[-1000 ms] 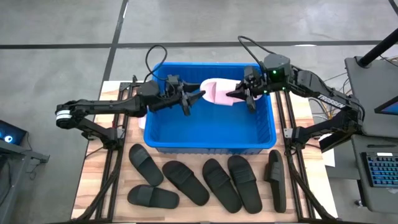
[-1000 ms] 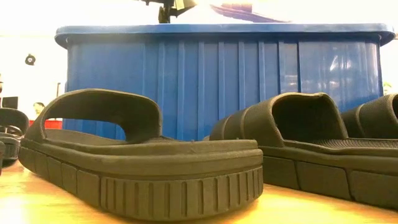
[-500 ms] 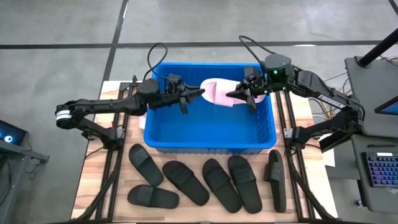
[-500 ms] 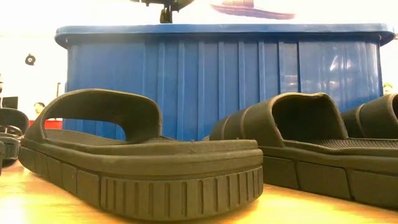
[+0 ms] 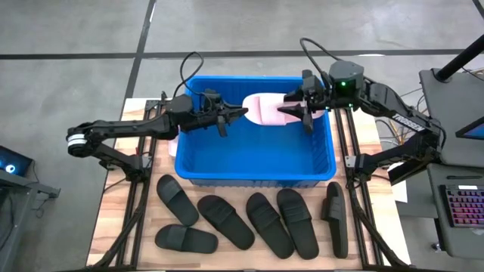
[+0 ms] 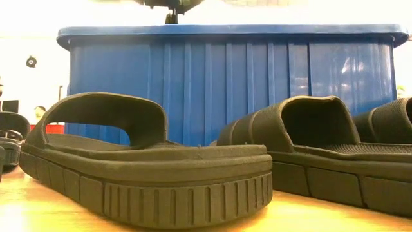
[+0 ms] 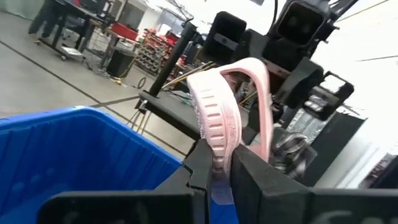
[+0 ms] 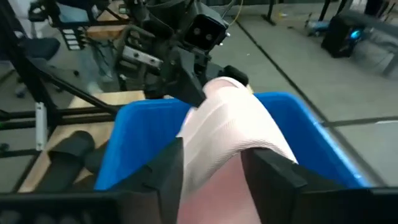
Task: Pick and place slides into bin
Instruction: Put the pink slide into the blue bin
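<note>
Near the top middle of the high view, the left gripper holds one pink slide (image 5: 265, 110) above the blue bin (image 5: 253, 174). The left gripper (image 5: 240, 114) has its jaws clenched on one end, and the right gripper (image 5: 287, 112) is opening its jaws around the other. It looks light and bendy, so the edge seems a good place to grab. Black slides (image 5: 268, 221) wait on the table (image 5: 121, 227).

Pale pink slide (image 8: 227, 134) fills the middle of the frame, loose between the right gripper (image 8: 214, 171)'s two opening dark fingers (image 8: 169, 171). The left gripper (image 8: 186, 93) grips its far end, upper middle. Blue bin (image 8: 134, 134) sits behind, black slides (image 8: 68, 149) at left.
</note>
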Robot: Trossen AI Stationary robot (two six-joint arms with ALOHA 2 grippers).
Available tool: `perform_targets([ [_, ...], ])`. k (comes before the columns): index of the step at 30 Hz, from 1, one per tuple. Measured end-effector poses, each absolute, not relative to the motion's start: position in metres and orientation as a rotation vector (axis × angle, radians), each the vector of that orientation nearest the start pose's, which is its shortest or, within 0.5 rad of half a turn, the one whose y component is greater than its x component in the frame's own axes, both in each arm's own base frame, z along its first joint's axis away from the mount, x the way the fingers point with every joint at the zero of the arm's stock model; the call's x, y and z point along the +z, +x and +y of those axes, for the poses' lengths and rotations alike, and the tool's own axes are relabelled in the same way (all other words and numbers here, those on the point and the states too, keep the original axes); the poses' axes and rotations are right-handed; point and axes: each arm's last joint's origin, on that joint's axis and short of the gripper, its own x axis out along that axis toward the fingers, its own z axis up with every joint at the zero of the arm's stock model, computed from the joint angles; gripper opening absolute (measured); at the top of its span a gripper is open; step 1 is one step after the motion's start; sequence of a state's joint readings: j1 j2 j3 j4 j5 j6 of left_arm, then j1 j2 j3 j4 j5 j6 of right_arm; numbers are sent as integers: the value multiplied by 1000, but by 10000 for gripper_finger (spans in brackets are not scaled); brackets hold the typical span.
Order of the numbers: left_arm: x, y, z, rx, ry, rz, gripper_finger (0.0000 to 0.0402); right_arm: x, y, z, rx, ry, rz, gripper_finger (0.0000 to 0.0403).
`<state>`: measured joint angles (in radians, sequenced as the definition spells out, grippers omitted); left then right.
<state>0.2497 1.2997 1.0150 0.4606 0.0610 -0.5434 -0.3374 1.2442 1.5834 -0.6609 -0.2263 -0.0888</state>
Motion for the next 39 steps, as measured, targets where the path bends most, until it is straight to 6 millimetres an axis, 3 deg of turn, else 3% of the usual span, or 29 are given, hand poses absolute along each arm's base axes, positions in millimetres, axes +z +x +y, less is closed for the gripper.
perform_targets([
  [5, 368, 279, 69, 112, -515, -214, 15, 469, 219, -71, -101, -50, 302, 184],
  [11, 366, 271, 65, 96, -525, -126, 15, 487, 208, -68, -112, -137, 282, 191],
  [16, 368, 263, 65, 110, -575, -100, 14, 498, 203, -59, -48, -374, 268, 192],
  [23, 367, 260, 77, 73, -775, -92, 14, 494, 212, -44, 71, -647, 275, 192],
  [31, 364, 255, 99, 6, -986, -54, 14, 492, 216, -28, 3, -856, 335, 192],
  [39, 365, 251, 109, 33, -1043, -77, 14, 475, 235, -11, 19, -1057, 494, 192],
])
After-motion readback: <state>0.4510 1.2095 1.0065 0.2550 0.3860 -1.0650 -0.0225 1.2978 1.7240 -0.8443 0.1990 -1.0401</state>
